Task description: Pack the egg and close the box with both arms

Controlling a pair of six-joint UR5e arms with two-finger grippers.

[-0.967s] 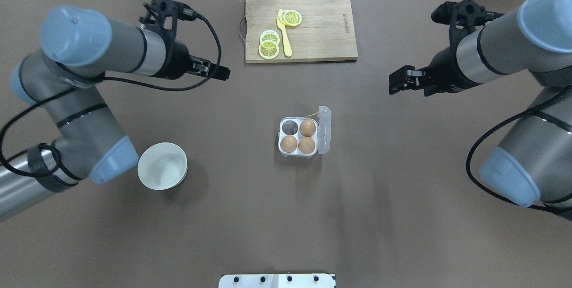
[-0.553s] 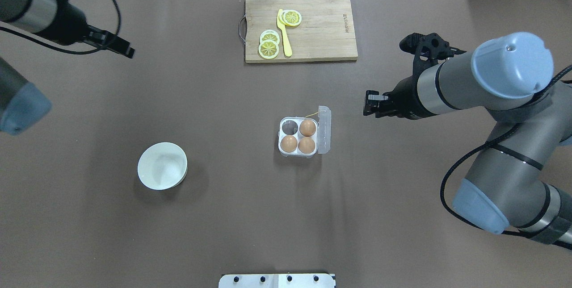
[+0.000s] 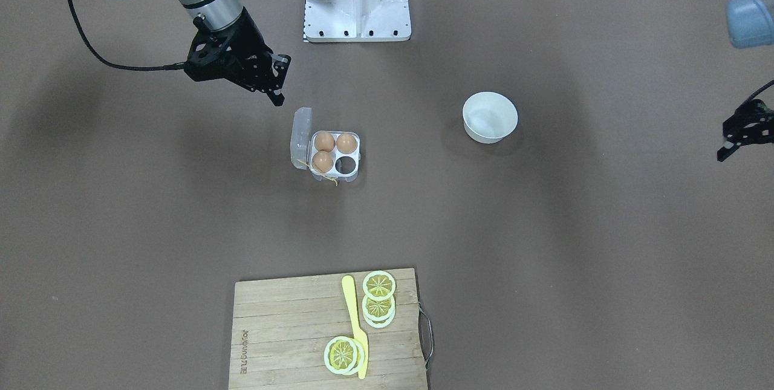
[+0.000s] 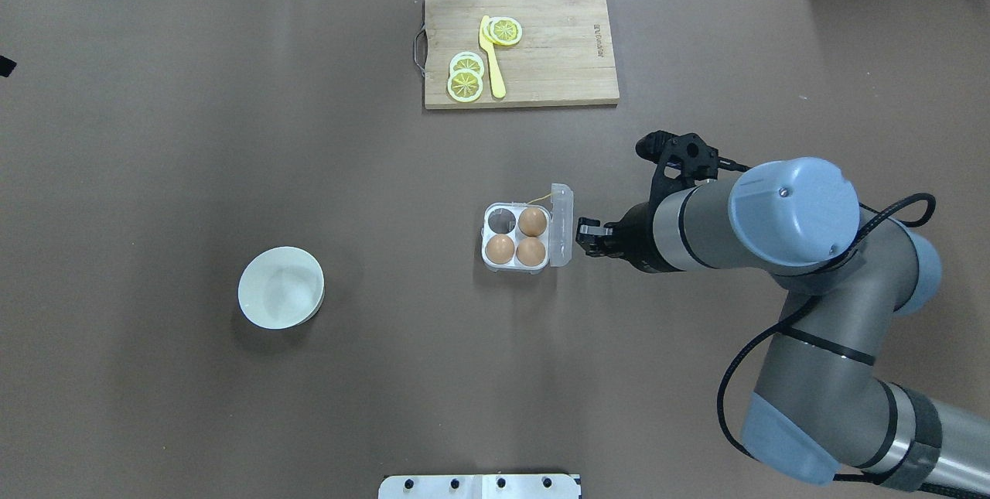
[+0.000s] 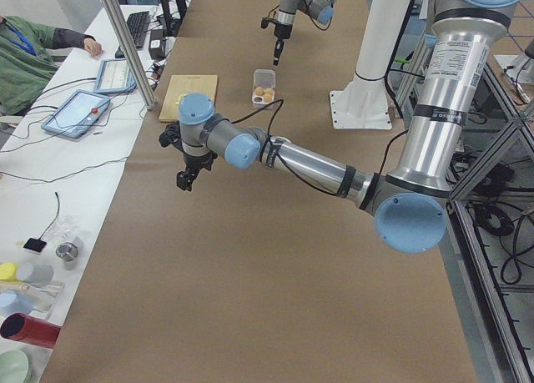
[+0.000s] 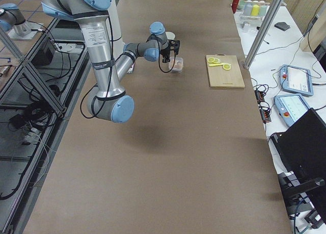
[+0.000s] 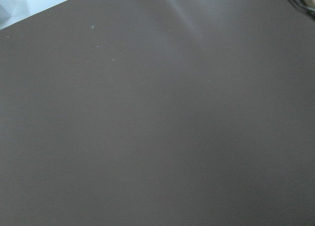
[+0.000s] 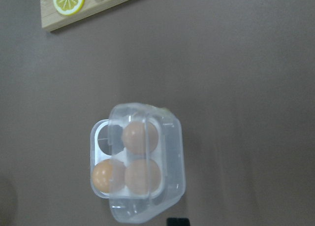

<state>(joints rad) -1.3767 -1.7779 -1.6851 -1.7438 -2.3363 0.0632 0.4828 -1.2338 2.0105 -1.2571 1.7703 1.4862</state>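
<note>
The box (image 4: 490, 260) sits mid-table with its clear lid (image 4: 562, 224) standing open on its right side and a yellow string (image 4: 539, 197) at the far edge. Three eggs fill three cells, one of them an egg (image 4: 532, 220) at the far right; the far-left cell (image 4: 501, 217) is empty. My right gripper (image 4: 585, 237) is shut and empty, just right of the lid, apart from it. The right wrist view looks through the lid onto the box (image 8: 99, 132). My left gripper (image 3: 722, 154) hangs far off at the table's left end, open and empty.
A white bowl (image 4: 281, 287), empty, stands left of the box. A wooden cutting board (image 4: 557, 50) with lemon slices (image 4: 466, 81) and a yellow knife (image 4: 493, 58) lies at the far edge. The left wrist view shows mostly brown table cover (image 7: 157, 108).
My left arm has swung out to the left and left the overhead view. My right arm has moved in and toward the box, its gripper now beside the open lid.
</note>
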